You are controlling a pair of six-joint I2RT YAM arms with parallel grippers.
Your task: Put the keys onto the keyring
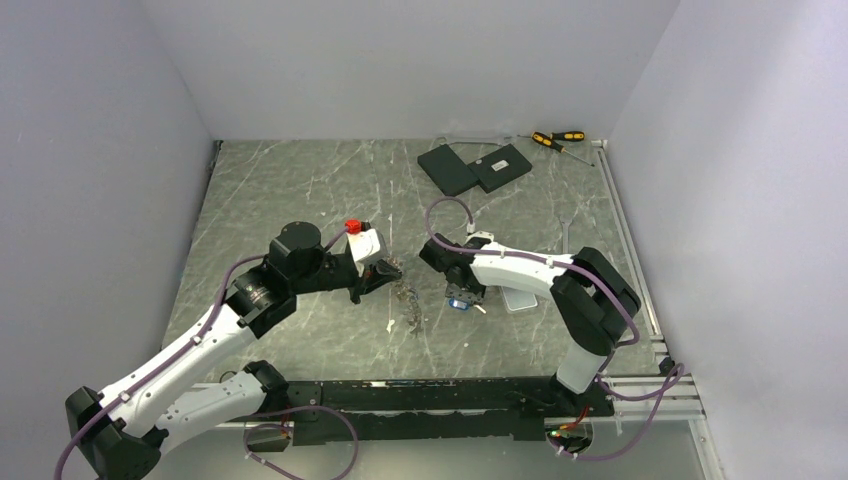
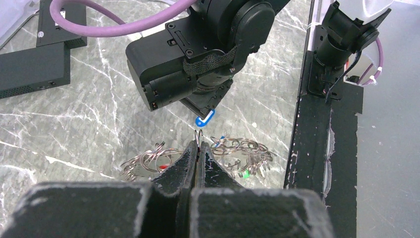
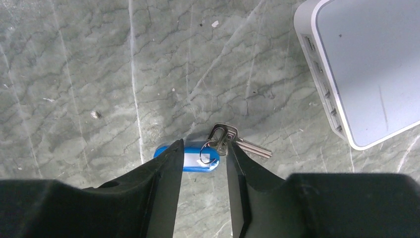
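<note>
Light, slippery blue-tagged key (image 3: 198, 162) — best gripped by its plastic tag, which the right tool (image 3: 204, 146) straddles, jaws apart; left tool (image 2: 198, 147), at 9 o'clock, clamps the keyring (image 2: 233, 146).

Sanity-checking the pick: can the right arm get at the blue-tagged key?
Likely yes: the right gripper straddles the blue-tagged key, jaws part open, nothing between; the pale box lies apart.
</note>
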